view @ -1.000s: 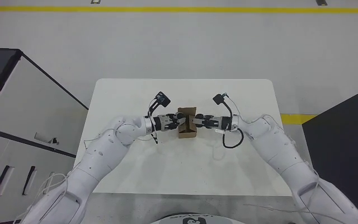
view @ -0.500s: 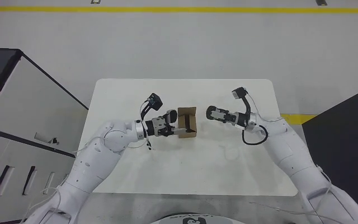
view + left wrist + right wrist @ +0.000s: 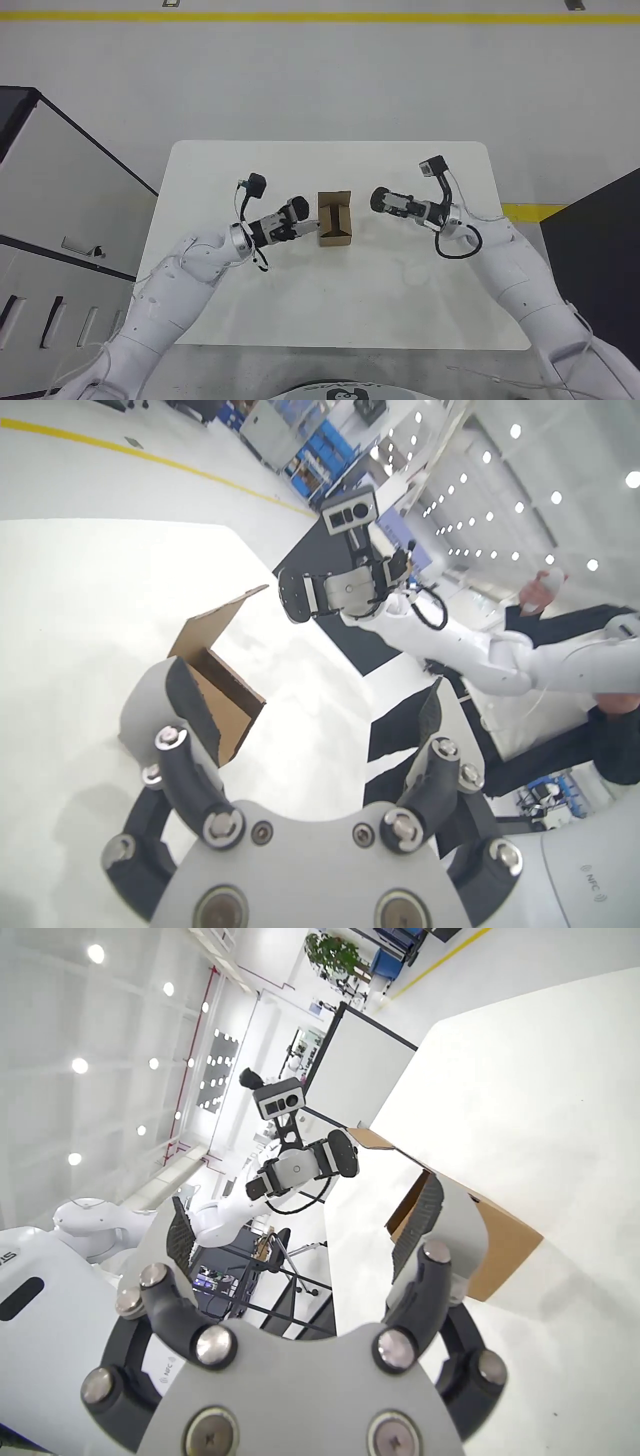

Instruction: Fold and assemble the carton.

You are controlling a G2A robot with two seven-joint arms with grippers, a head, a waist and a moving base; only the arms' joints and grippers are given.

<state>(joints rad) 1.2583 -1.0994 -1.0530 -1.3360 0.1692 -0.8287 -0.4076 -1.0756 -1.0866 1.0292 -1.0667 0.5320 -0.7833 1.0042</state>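
Now the carton (image 3: pixel 334 219) stands on the surface (image 3: pixel 330 300) between the open left end effector (image 3: pixel 298 212) and the open right end effector (image 3: pixel 379 199), neither gripping it.

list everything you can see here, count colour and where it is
carton: 1, brown, middle of the table, between the two grippers, one flap standing open
table: 1, white, in front of the robot
floor stripes: 2, yellow, one long beyond the table, one short on the robot's right
cabinet: 1, grey with a dark frame, on the floor to the robot's left of the table
panel: 1, black, on the floor to the robot's right
left gripper: 1, black and grey, open, empty, close beside the carton with a small gap
right gripper: 1, black and grey, open, empty, farther from the carton
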